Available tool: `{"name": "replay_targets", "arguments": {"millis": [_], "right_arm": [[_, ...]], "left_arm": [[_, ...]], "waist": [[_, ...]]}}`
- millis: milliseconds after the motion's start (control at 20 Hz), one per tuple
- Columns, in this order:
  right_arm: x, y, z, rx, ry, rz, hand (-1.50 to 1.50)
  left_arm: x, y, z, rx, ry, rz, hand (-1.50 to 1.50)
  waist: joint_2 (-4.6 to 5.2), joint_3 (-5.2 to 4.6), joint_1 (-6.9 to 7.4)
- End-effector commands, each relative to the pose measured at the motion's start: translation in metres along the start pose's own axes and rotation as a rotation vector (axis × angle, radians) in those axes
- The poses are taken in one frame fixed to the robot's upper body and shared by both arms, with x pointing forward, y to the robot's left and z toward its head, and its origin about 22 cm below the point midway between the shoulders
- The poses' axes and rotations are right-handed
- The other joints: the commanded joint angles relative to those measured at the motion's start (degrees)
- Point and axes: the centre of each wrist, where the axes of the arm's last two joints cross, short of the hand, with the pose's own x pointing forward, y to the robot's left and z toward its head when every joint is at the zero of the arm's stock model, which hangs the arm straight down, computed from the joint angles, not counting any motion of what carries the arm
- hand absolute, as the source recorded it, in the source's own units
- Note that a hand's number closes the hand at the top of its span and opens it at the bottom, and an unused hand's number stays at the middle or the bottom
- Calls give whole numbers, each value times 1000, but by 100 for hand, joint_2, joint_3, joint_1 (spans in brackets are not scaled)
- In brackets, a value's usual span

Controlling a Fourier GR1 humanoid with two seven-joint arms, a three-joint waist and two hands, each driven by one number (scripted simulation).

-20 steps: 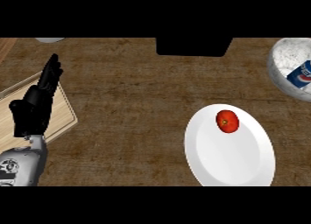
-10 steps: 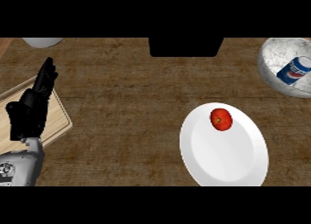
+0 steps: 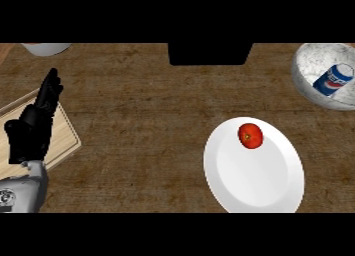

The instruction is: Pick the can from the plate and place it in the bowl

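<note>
- At far right of bench: can lying tilted inside bowl, off plate; looks placed.
- At left edge: left hand resting, fingers straight and together, well apart from can.
- Right hand out of view.
- On plate: tomato only.

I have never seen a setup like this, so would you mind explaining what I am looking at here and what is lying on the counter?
This is a view from a humanoid robot's head, looking steeply down at a wooden counter. The grey forearm with the black hand at the left is the robot's left hand, open and resting over a cutting board, holding nothing. The right hand is not in view. On the counter is a white plate with a red tomato on it. At upper right a bowl holds a blue can, so the can is already in the bowl.
</note>
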Motion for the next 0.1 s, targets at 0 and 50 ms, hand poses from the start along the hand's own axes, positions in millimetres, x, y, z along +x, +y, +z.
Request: {"name": "replay_targets", "arguments": {"millis": [0,50], "right_arm": [[8,-8,25,19,-2,-15,-150],[-1,-8,37,9,-8,-19,-150]], "left_arm": [[-8,4,1,2,-3,8,0],[5,-10,-5,3,0,-3,0]], "waist": [[1,-2,-10],[6,0,-7]]}}
